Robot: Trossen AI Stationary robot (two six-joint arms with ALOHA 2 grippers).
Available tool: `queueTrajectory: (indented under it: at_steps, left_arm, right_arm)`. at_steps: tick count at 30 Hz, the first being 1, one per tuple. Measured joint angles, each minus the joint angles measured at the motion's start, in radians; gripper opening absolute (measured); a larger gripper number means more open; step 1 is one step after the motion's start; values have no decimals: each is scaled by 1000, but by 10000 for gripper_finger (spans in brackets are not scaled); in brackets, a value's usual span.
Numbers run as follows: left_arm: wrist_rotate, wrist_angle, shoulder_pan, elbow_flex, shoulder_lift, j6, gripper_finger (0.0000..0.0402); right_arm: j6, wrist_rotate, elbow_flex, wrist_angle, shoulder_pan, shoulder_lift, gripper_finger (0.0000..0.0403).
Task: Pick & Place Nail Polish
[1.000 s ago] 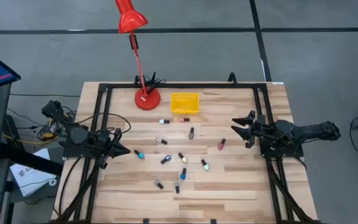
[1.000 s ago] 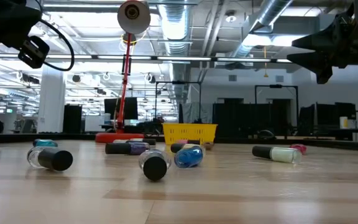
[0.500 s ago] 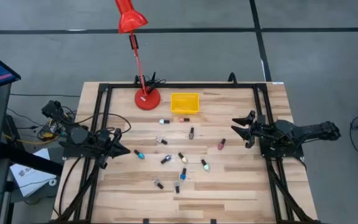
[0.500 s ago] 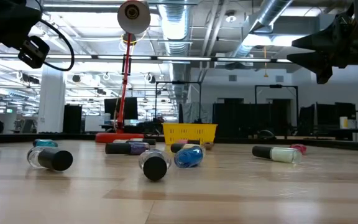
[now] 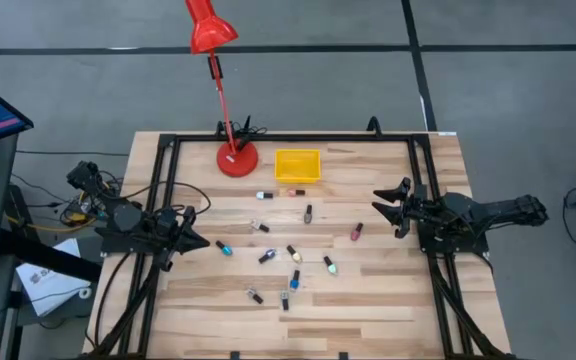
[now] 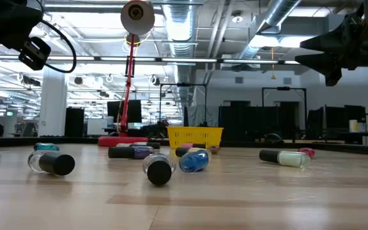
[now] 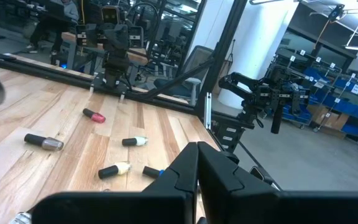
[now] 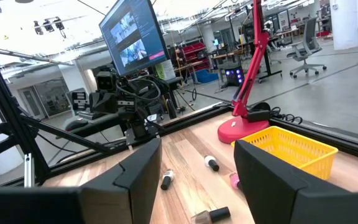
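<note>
Nail polish bottles (image 5: 290, 250) lie scattered on their sides across the middle of the wooden worktop (image 5: 388, 300), about a dozen of them, none yet moved as far as can be judged. The yellow bin (image 5: 297, 165) sits at the far edge beside the base of the red lamp (image 5: 236, 158), and it looks empty from above, though its mesh walls make that hard to confirm at table height. Two bottles (image 5: 280, 193) rest just in front of the bin; the others are spread nearer the centre, with a pink one (image 5: 356, 232) toward the right side and a teal one (image 5: 224, 248) toward the left. The left hand (image 5: 194, 240) waits over the left rail, its fingers closed together and carrying nothing. The right hand (image 5: 390, 208) hovers above the right side of the worktop with its fingers partly open, also carrying nothing, and well apart from any bottle. By this reading the job is at its very start: every bottle is yet to be picked up and placed.
</note>
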Motion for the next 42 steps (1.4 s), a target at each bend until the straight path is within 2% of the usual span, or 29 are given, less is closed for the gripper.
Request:
queueTrajectory:
  at_steps: [18, 20, 22, 28, 33, 37, 42]
  left_arm:
    - [0, 0, 0, 0, 0, 0, 2]
    - [0, 0, 0, 0, 0, 0, 2]
    - [0, 0, 0, 0, 0, 0, 2]
    - [0, 0, 0, 0, 0, 0, 2]
    - [0, 0, 0, 0, 0, 0, 2]
    - [0, 0, 0, 0, 0, 0, 2]
    - [0, 0, 0, 0, 0, 0, 2]
  right_arm:
    - [0, 0, 0, 0, 0, 0, 196]
    - [39, 0, 0, 2, 0, 0, 196]
    - [152, 8, 0, 8, -1, 0, 194]
    - [755, 20, 0, 57, -2, 0, 186]
    - [920, 81, 0, 54, -2, 1, 185]
    - [919, 124, 22, 49, -15, 1, 188]
    - [666, 143, 148, 54, -64, 32, 201]
